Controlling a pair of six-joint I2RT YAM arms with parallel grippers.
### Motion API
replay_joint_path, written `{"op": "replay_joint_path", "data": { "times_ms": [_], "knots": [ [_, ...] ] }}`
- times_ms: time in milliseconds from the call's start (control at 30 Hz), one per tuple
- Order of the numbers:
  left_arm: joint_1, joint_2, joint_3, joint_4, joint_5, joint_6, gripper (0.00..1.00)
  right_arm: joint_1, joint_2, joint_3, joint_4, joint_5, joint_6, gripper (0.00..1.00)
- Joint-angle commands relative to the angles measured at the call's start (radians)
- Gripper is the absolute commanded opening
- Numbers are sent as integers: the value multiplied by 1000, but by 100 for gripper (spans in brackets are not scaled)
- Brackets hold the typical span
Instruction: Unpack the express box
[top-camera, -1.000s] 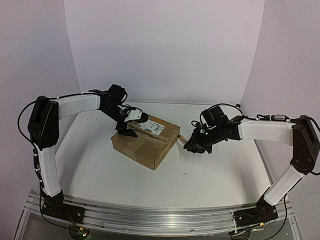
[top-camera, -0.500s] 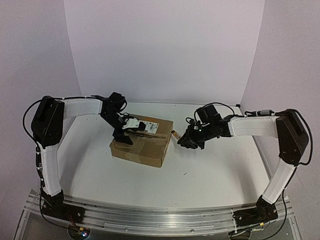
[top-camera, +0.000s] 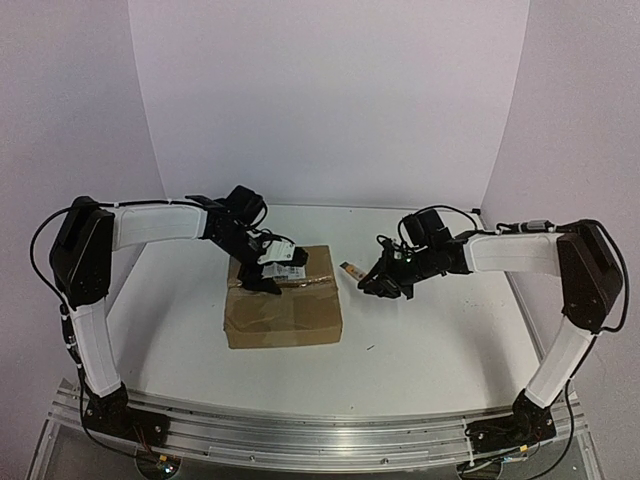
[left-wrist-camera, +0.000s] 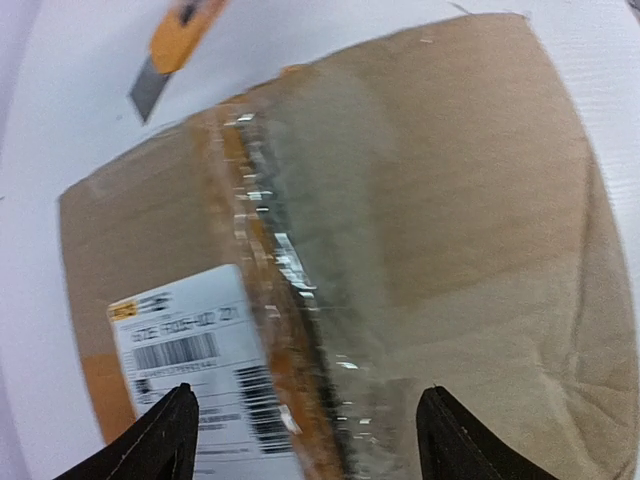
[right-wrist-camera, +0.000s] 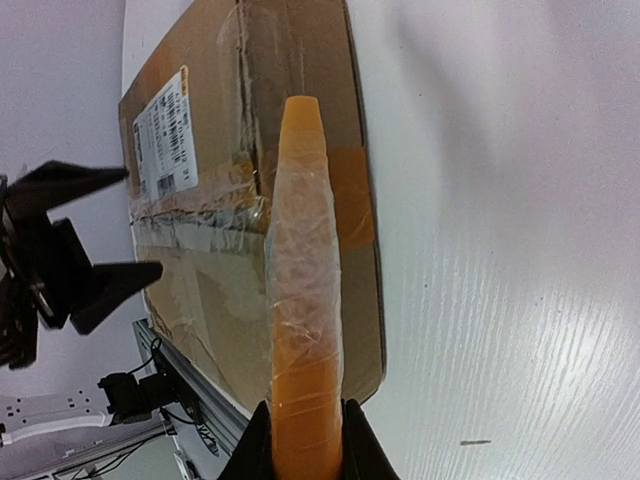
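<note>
**Top view.** The express box (top-camera: 285, 305) lies flat at mid-bench, long sides roughly parallel to the near edge of the bench (top-camera: 430, 340). The left end effector (top-camera: 268, 275) is over the far part of the lid, fingers apart. The right end effector (top-camera: 383, 283) is just off the box's far right corner, clamped on an orange utility knife (top-camera: 350, 268) whose tip points at the box and stops short of it.

**Left wrist.** The lid fills the frame. Both fingertips are spread wide, one over the white label (left-wrist-camera: 190, 370), the other over bare cardboard, and the taped seam (left-wrist-camera: 285, 280) runs between them. I cannot tell whether they touch the lid. Nothing is gripped.

**Right wrist.** The knife handle is pinched between the closed fingers and lies along the view, towards the box's right end. An orange tape patch wraps over that edge.

**Handling (judgement).**
- The carton is flat and probably light, so it is likely to slide or turn on the smooth bench when the blade pushes on it.
- It should be stiff along edges and corners, with some give mid-panel.
- The glossy, wrinkled tape looks slick, while bare cardboard offers better friction.
- The lid looks too broad to pinch across. The better hold is pressing down on bare cardboard beside the seam, or later pinching a freed flap edge.
</note>
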Motion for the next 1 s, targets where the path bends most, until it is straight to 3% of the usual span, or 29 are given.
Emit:
{"op": "replay_joint_path", "data": {
  "times_ms": [0, 100, 433, 567, 833, 900, 967],
  "knots": [
    [-33, 15, 29, 216, -189, -103, 75, 1, -85, -18, 31, -51, -21, 0],
    [-63, 23, -7, 243, -274, -111, 76, 6, -58, -4, 36, -45, -8, 0],
    [-93, 48, -78, 287, -358, -106, 80, 21, 6, 71, 46, -32, -28, 0],
    [-96, 69, -114, 407, -471, -100, 79, 22, 5, 61, 53, -34, -21, 0],
    [-117, 44, -274, 594, -525, 39, 77, 22, 0, 43, 67, -32, -13, 0],
    [-117, 40, -303, 664, -534, 60, 71, 23, 0, 41, 70, -36, -12, 0],
    [-117, 34, -313, 701, -527, 66, 57, 21, -4, 37, 72, -41, -12, 0]
  ]
}}
